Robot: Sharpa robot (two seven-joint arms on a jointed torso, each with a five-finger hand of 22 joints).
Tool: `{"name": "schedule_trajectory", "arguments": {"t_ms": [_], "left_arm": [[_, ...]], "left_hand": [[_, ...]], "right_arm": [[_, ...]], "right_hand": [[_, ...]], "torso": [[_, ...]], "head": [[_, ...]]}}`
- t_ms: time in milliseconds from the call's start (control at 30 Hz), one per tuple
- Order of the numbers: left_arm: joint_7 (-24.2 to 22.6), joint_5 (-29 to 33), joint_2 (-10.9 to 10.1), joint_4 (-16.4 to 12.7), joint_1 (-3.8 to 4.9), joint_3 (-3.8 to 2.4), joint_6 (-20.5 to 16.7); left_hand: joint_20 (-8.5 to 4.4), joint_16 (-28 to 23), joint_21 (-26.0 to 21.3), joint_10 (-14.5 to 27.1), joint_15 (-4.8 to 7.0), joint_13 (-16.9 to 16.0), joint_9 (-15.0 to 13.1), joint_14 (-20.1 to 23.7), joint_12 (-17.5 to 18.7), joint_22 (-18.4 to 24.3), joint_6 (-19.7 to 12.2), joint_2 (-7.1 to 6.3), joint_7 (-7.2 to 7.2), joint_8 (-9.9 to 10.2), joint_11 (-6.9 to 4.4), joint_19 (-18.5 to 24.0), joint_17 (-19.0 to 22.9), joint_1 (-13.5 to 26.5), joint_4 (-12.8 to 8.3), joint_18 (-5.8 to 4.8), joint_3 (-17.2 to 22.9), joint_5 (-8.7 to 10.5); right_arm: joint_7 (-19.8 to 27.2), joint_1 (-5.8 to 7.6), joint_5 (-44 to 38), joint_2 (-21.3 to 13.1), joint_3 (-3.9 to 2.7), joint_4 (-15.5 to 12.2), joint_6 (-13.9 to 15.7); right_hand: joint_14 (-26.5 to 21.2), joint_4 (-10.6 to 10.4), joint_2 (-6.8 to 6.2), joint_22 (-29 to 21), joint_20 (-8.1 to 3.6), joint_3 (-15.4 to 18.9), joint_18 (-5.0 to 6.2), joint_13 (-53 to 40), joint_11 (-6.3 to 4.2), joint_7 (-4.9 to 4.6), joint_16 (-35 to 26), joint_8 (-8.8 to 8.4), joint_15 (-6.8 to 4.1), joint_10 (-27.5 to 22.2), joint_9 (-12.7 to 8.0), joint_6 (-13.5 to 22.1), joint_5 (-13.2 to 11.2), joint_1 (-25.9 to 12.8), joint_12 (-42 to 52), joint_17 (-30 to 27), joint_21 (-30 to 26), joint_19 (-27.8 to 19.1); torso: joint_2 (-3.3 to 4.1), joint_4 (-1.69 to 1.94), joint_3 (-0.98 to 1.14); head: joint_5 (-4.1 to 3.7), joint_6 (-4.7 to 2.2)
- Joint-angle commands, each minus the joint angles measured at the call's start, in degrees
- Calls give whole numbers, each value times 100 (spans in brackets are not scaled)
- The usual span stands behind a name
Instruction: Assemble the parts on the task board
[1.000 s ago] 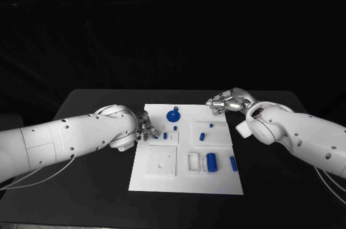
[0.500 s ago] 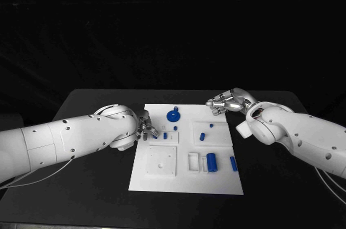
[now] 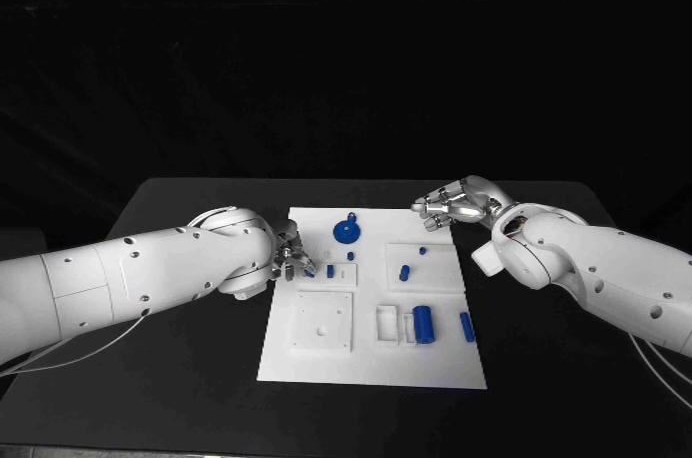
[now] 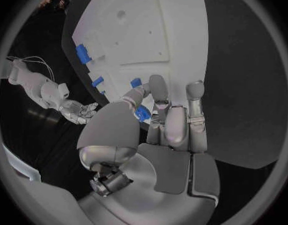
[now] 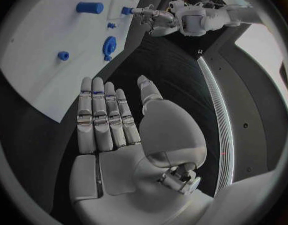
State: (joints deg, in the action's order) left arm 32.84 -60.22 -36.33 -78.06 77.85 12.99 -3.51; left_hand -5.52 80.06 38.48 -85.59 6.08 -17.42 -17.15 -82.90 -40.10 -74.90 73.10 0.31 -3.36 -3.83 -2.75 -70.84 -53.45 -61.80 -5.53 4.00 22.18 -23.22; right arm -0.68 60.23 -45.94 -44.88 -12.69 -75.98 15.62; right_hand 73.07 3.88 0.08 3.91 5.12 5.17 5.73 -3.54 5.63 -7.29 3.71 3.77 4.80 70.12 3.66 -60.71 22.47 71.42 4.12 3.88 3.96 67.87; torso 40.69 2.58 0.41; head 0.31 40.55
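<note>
At the left of the head view, the left robot hand sits at the left edge of the task board; in the left wrist view its fingers pinch a small blue part. The white board lies mid-frame on the black counter, carrying a round blue part near its top and a blue cylinder lower right. At the board's upper right corner, the right robot hand hangs released, fingers straight and grasping nothing.
</note>
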Motion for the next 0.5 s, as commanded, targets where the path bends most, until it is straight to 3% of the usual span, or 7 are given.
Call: {"name": "schedule_trajectory", "arguments": {"t_ms": [33, 233, 400, 500], "left_arm": [[233, 199, 0, 19, -101, 82, 516], [269, 305, 16, 42, -100, 82, 623], [289, 400, 36, 73, -99, 82, 735], [282, 418, 52, 85, -99, 82, 715]], "left_hand": [[27, 21, 26, -119, 41, -8, -8, -13, -30, -116, 1181, 195, 546, -15, -189, 21, -6, -81, -203, 42, 213, -33], [35, 31, 50, -122, 42, -9, -20, -13, -32, -115, 1185, 284, 549, -16, -191, 29, -24, 88, -327, 53, 268, -74], [73, 54, 39, -122, 42, -21, -34, -15, -64, -110, 1216, 490, 564, -21, -195, 34, -96, 330, -120, 78, 170, 336], [76, 47, 34, -122, 41, -16, -33, -15, -61, -112, 1211, 495, 564, -20, -193, 29, -94, 313, -78, 81, 131, 367]], "right_arm": [[66, -5, 2, 5, -2, -3, -69], [67, -5, 2, 9, -2, -3, -65], [67, -5, 2, 10, -2, -1, -62], [67, -6, 2, 12, -2, -1, -63]], "right_hand": [[-40, 1, -45, -9, -15, -23, 42, 7, -10, -34, -10, -20, 16, -44, -9, 14, 30, -15, -32, -10, 8, -35], [-40, 1, -45, -9, -15, -23, 42, 7, -10, -34, -10, -20, 16, -44, -9, 14, 30, -15, -32, -10, 8, -35], [-40, 7, -47, -9, -15, -46, 42, 7, -11, -34, -9, -21, 16, -43, -10, 15, 34, -14, -32, -10, 8, -36], [-40, 7, -47, -9, -15, -46, 42, 7, -11, -34, -9, -21, 16, -43, -10, 15, 34, -14, -32, -10, 8, -36]], "torso": [[1, 3, 0], [0, 1, 1], [0, 0, 2], [2, 0, 3]], "head": [[5, 4], [9, 4], [11, -8], [16, -13]]}}
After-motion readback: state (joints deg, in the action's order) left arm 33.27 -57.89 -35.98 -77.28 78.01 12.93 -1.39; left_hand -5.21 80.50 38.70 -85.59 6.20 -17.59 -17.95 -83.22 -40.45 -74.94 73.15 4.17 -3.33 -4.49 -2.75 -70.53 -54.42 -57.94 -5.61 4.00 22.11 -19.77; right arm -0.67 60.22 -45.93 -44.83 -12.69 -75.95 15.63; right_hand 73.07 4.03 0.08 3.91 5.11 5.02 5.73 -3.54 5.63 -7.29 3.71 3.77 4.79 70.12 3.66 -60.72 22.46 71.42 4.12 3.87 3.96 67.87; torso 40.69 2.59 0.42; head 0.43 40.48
